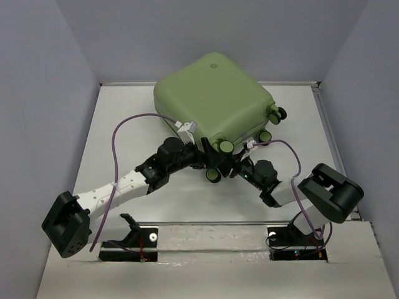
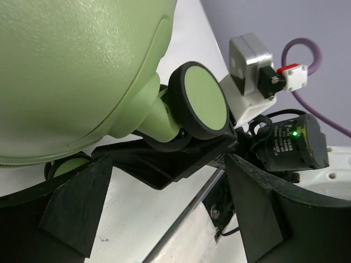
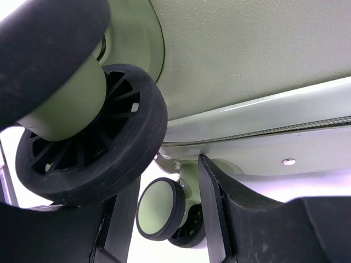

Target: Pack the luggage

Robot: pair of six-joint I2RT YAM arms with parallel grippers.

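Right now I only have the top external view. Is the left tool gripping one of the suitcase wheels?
Observer: No. The left wrist view shows the left tool wide open, with a suitcase wheel ahead of it and not held.
Operator: And the right tool?
Observer: Its wrist view shows another wheel in the gap between its fingers. I cannot tell whether they touch it.

A white table [image 1: 124, 124] fills the floor of a plain enclosure. Pale lavender-grey walls stand on the left [image 1: 37, 93], at the back [image 1: 206, 31] and on the right [image 1: 368, 93]. A thin raised rim [image 1: 124, 82] runs along the table's far edge. A silvery strip [image 1: 212, 240] crosses the near edge.
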